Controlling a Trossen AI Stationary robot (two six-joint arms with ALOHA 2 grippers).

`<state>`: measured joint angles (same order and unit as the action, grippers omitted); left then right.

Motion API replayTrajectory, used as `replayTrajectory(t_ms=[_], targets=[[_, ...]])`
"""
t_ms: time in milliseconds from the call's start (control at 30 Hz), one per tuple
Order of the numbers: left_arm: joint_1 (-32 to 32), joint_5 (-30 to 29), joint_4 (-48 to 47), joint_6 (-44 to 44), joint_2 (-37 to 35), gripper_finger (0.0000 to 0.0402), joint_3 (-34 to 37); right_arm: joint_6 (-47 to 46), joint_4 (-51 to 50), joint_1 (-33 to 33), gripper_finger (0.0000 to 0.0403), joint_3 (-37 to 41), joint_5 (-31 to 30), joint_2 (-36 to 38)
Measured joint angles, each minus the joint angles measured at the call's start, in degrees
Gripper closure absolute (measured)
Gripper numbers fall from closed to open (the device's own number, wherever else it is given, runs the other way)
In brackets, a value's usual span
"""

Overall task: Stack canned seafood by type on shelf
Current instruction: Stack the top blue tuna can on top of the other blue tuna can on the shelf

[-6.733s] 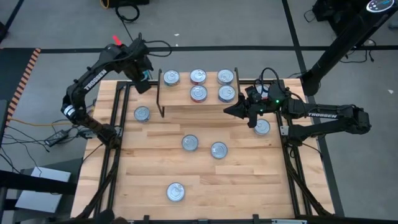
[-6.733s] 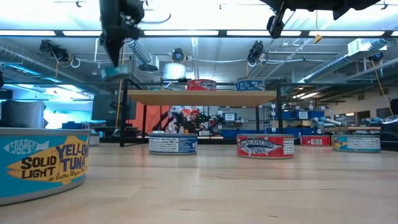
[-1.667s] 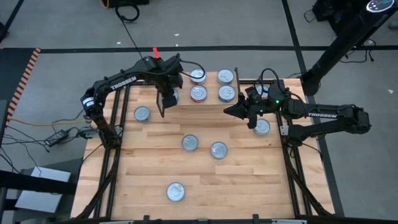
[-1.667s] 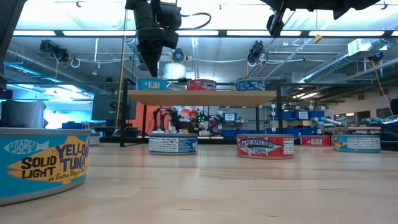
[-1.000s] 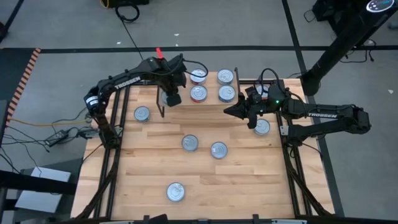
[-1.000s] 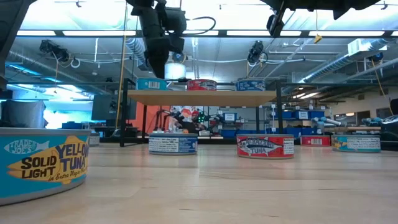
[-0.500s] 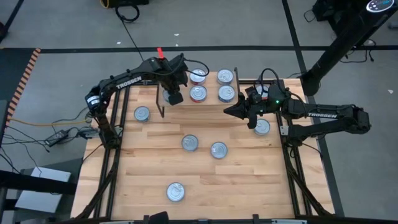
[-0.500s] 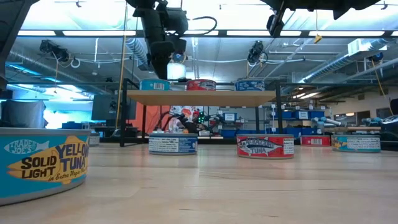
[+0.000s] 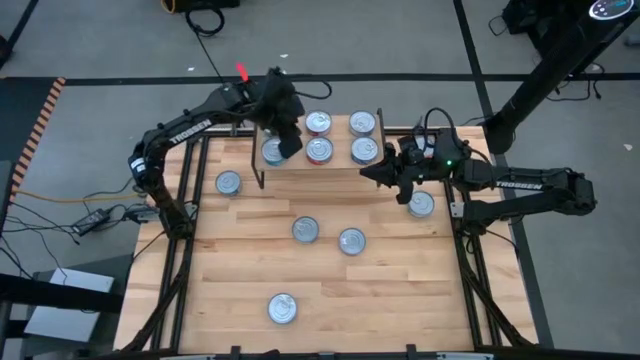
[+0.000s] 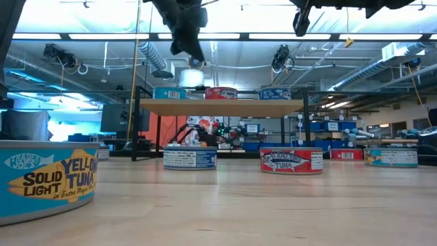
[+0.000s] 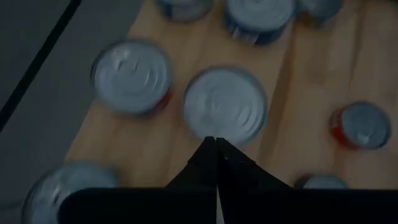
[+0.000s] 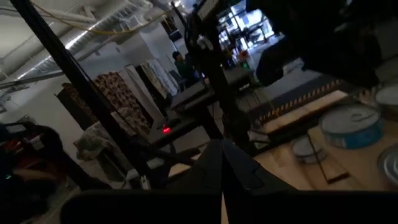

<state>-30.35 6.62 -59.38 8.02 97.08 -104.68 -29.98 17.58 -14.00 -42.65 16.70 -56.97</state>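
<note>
Seen from above, the left pincer hangs over the shelf near the frame's upper centre, its fingers pressed together and empty, beside a tin on the shelf's left end. Five more tins sit on the shelf, and others lie scattered on the bench. The right pincer, also closed and empty, waits at the shelf's right end.

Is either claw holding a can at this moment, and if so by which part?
Neither. The left claw is shut and empty above the shelf; the right claw, also shut, holds nothing beside the shelf.
</note>
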Motion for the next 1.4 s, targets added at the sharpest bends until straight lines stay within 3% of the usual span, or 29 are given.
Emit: replayTrajectory(t_ms=[333,533,733,933,1100,1267,1400], targets=[[3.55,8.50,22.06,-0.99,-3.81,0.0401,10.38,10.98,-30.01,0.37,0.0398,-18.18,-5.74,-4.42],[6.90,9.01,39.78,-3.09,-8.94,0.0401,20.47,12.07,-32.05,0.37,0.0394,-21.29,-5.07,-6.73],[9.55,8.69,47.66,-7.15,-15.76,0.0401,30.56,10.23,-31.96,0.37,0.0373,-21.34,-5.25,-6.67],[13.01,9.30,46.74,-11.37,-22.27,0.0401,37.40,11.34,-33.64,0.37,0.0357,-21.34,-5.02,-7.22],[19.36,10.99,39.60,-12.22,-25.22,0.0401,39.96,15.53,-37.53,1.24,0.0364,-21.34,-2.11,-9.32],[27.36,3.57,36.43,-19.19,-24.65,0.0401,42.18,20.40,-40.49,2.26,0.0392,-21.34,0.39,-10.54],[33.67,-6.51,36.29,-28.34,-24.48,0.0401,42.99,22.59,-41.48,2.06,0.0394,-21.34,4.29,-10.31]])
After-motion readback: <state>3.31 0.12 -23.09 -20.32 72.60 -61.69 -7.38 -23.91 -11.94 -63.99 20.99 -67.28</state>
